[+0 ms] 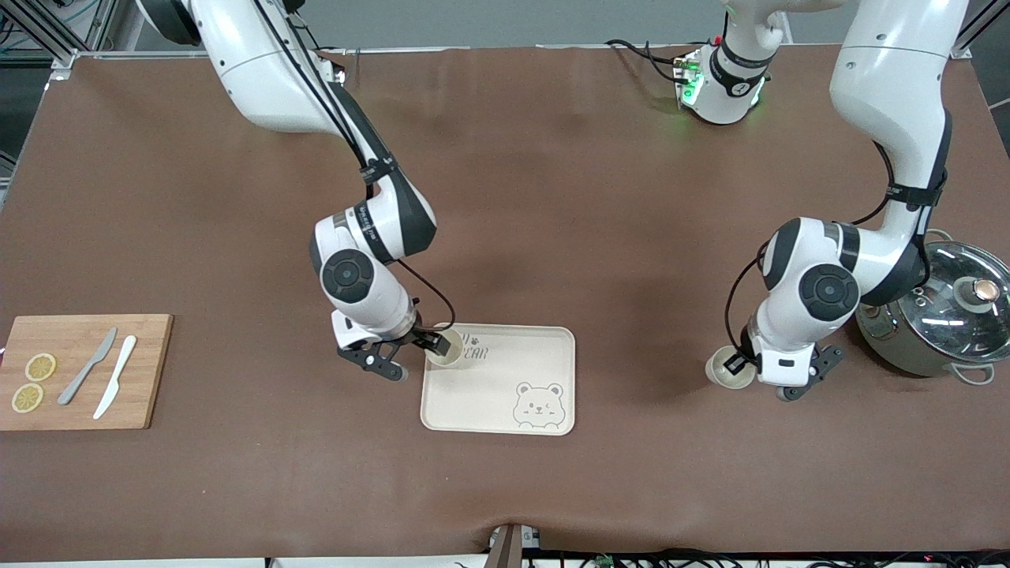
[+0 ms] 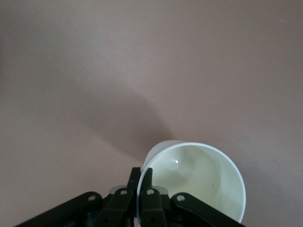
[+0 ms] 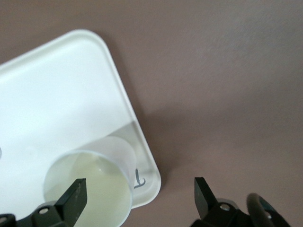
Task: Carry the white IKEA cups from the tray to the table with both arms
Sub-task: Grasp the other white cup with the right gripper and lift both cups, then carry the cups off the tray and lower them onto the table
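Observation:
One white cup [image 1: 447, 348] stands on the bear-printed tray [image 1: 505, 394], in the corner toward the right arm's end of the table. My right gripper [image 1: 410, 355] is open at that corner; in the right wrist view [image 3: 139, 187] one finger [image 3: 75, 194] is at the cup [image 3: 90, 189] and the other is over bare table off the tray [image 3: 57, 94]. My left gripper [image 1: 740, 364] is shut on the rim of the second white cup [image 1: 727, 369], low at the table next to the pot. In the left wrist view [image 2: 141, 172] its fingers pinch the cup's wall [image 2: 199, 179].
A grey-green pot with a glass lid [image 1: 939, 323] stands close beside the left arm's wrist. A wooden cutting board [image 1: 150, 371] with two lemon slices [image 1: 39, 367] and two knives [image 1: 88, 365] lies at the right arm's end of the table.

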